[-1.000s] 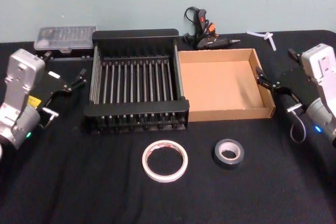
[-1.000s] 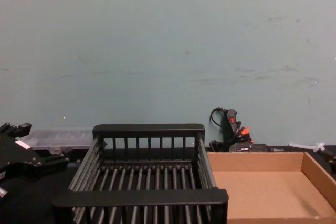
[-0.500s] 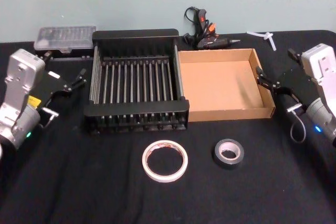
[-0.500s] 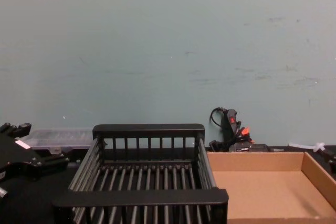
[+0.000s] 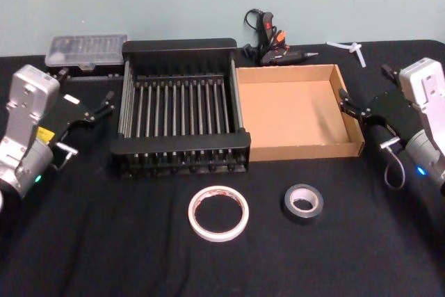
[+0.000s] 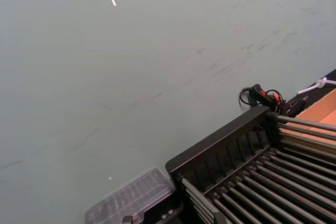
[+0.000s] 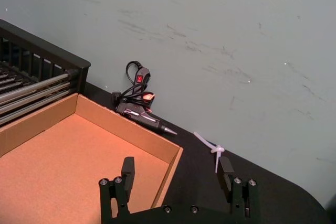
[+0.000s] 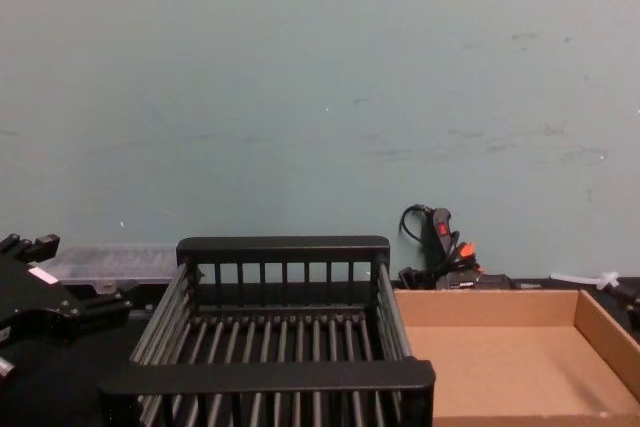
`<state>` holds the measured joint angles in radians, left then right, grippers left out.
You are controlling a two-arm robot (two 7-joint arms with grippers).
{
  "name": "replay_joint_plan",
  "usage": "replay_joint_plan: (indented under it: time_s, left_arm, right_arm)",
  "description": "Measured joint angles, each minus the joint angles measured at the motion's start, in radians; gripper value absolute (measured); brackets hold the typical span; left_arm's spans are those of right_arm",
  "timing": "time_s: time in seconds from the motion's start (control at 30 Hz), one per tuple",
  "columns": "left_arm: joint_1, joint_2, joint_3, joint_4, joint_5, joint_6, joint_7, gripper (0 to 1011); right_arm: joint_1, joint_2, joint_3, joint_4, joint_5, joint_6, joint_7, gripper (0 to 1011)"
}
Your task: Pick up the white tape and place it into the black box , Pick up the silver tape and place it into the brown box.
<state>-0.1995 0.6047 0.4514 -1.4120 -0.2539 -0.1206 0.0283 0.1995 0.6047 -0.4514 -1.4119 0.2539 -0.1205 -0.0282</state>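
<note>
Matt black cloth over the table (image 5: 104, 241). Slatted black plastic for the black box (image 5: 182, 46), faintly shiny along its ribs. Plain tan cardboard, dull and smooth, for the brown box (image 5: 306, 149). Glossy white tape (image 5: 218, 213) beside dull grey silver tape (image 5: 302, 204) with a pale core. Clear ribbed plastic case (image 5: 86, 49) at the back. Pale grey casing, black fingers on both grippers: left gripper (image 5: 89, 110), right gripper (image 5: 356, 108).
</note>
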Motion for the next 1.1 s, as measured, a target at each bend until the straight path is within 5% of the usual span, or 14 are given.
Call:
replay_joint_plan:
  time_s: [0.67, 1.1]
  left_arm:
    - [0.0, 0.0, 0.0, 0.0, 0.0, 0.0, 0.0, 1002]
    - [0.0, 0.0, 0.0, 0.0, 0.0, 0.0, 0.0, 1002]
  right_arm:
    - [-0.003, -0.004, 0.009, -0.003, 0.0, 0.0, 0.015, 1002]
    - [-0.064, -0.005, 0.064, -0.099, 0.088, 0.063, 0.109, 1002]
